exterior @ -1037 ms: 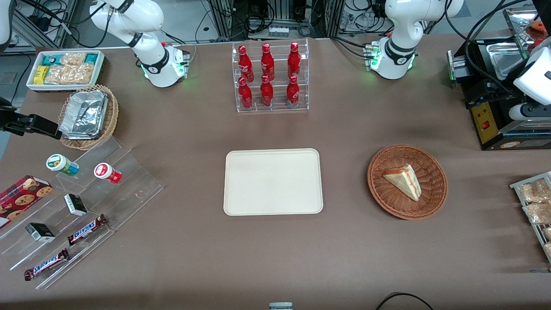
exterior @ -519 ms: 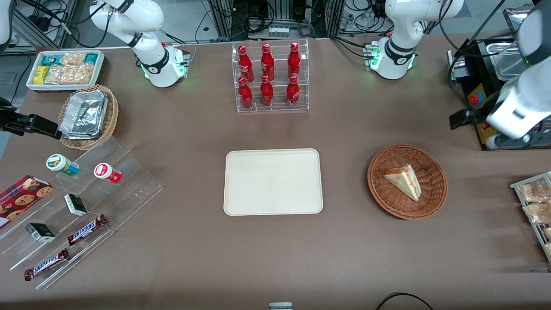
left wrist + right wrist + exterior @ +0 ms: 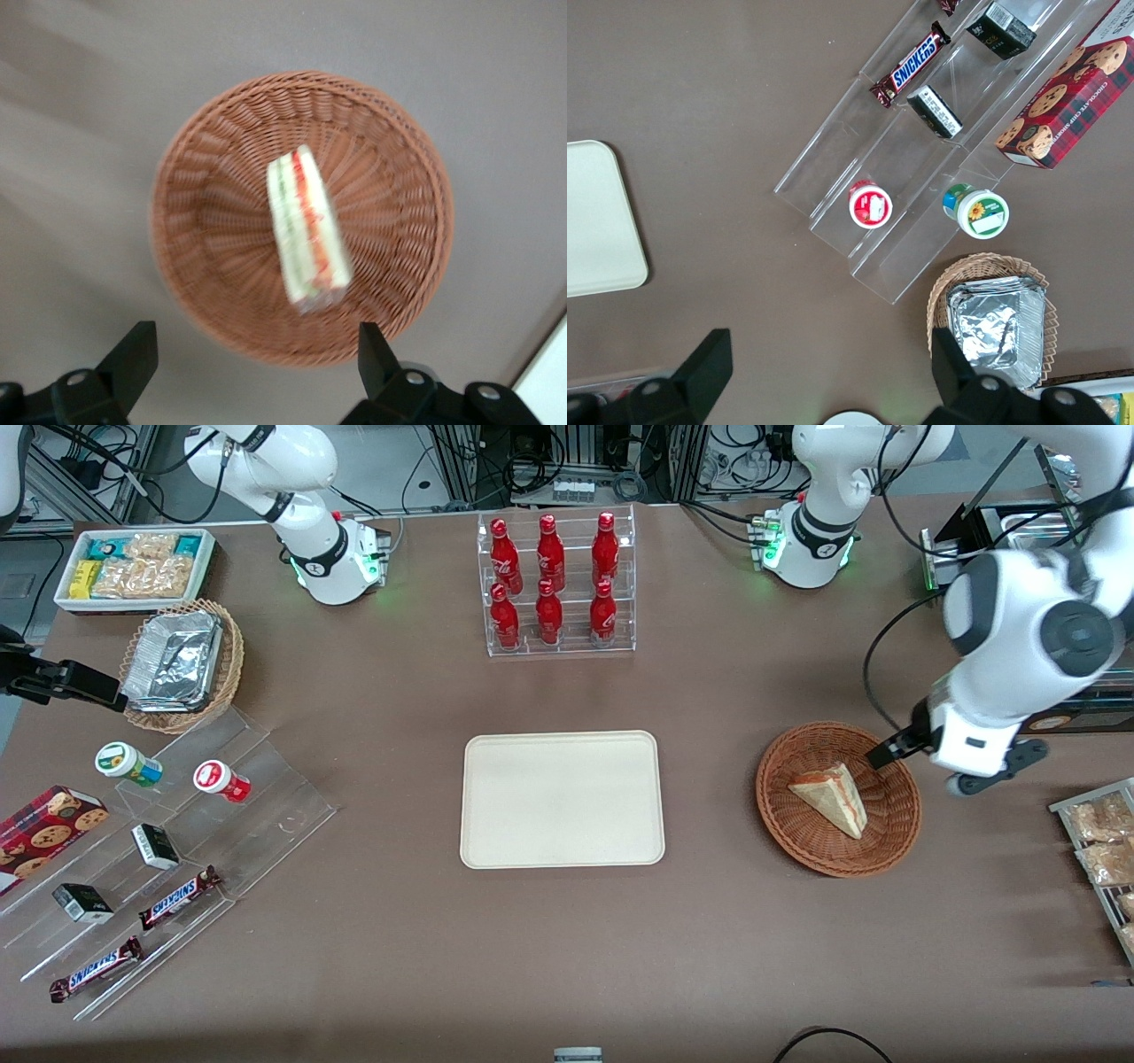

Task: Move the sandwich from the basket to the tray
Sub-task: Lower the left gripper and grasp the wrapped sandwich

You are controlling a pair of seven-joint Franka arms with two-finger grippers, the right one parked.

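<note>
The sandwich (image 3: 831, 797) (image 3: 306, 230), a pale bread wedge with red and green filling, lies in the round reddish-brown basket (image 3: 797, 837) (image 3: 204, 266). My left gripper (image 3: 889, 755) (image 3: 252, 359) hovers above the basket's rim on the side toward the working arm's end of the table, farther from the front camera than the sandwich. It is open, its fingers spread wide, with nothing between them. The cream tray (image 3: 562, 799) (image 3: 598, 221) lies flat and bare at the table's middle, beside the basket.
A clear rack of red bottles (image 3: 556, 584) stands farther from the front camera than the tray. A black machine (image 3: 1001, 682) and a wire rack of snack packets (image 3: 1103, 850) sit at the working arm's end. An acrylic step display (image 3: 177, 850) lies toward the parked arm's end.
The left arm has swung in from over the black machine and come down toward the basket, still well above its rim. The sandwich, basket and tray have not moved.
</note>
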